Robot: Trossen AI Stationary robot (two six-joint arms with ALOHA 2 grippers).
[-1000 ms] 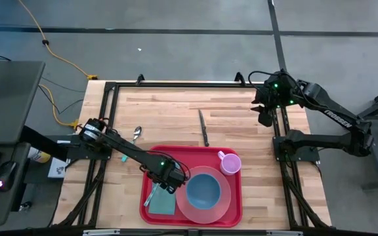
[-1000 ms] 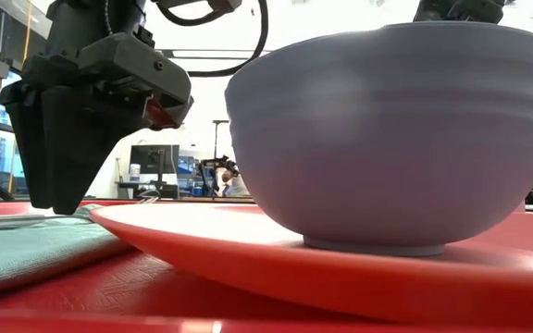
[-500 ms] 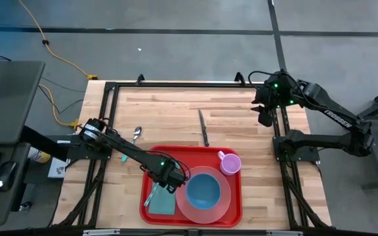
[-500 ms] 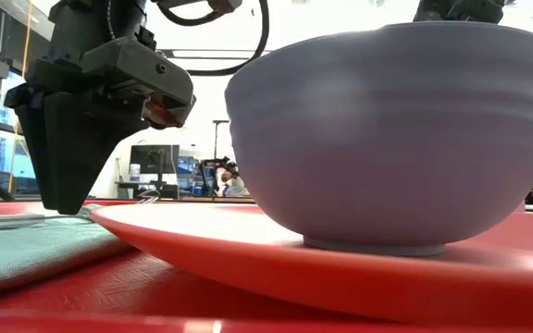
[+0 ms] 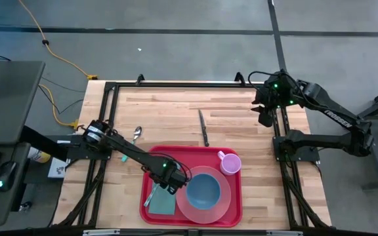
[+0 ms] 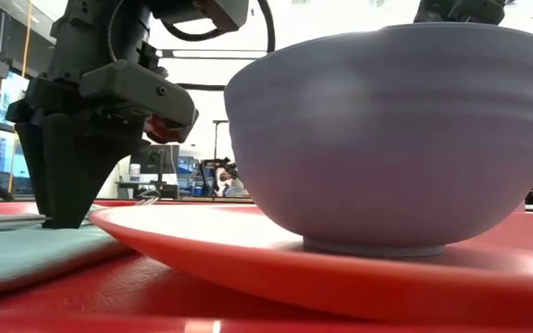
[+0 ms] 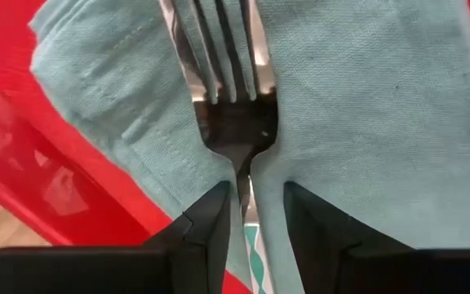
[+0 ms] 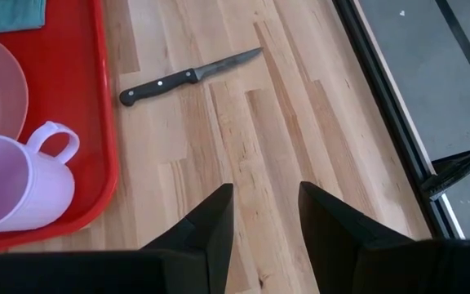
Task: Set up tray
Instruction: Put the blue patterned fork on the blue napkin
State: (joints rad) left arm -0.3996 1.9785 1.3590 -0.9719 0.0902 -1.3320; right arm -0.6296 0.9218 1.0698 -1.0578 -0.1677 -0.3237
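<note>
The red tray [image 5: 195, 156] lies on the near middle of the table. It holds a teal napkin [image 5: 164, 206] on its left part, and a fork [image 7: 227, 73] lies along the napkin. Beside them are a pink plate [image 5: 226, 204] with a blue bowl [image 5: 204, 189] on it, and a pink cup [image 5: 230, 162]. My left gripper [image 7: 257, 196] points down over the napkin. Its fingers are open and stand on either side of the fork's neck [image 7: 247, 175]. My right gripper [image 8: 266, 200] hangs open, high over the table's far right. My left gripper comes from above, pointing down. In the low view its fingertips [image 6: 58, 220] reach the top of the napkin [image 6: 26, 245]. Napkin shows between the fork's neck and one finger [image 7: 300, 204]. I cannot tell whether the other finger touches the fork.
A black-handled knife [image 5: 203, 128] lies on bare wood just beyond the tray's far rim. A spoon [image 5: 136, 135] lies off the tray's far left corner. The black table frame [image 5: 176, 85] runs round the edges. There is open wood across the far half.
My left gripper has sunk slightly, and its fingertips have come down to the napkin beside the fork. The tray, plate and bowl have stayed where they were.
</note>
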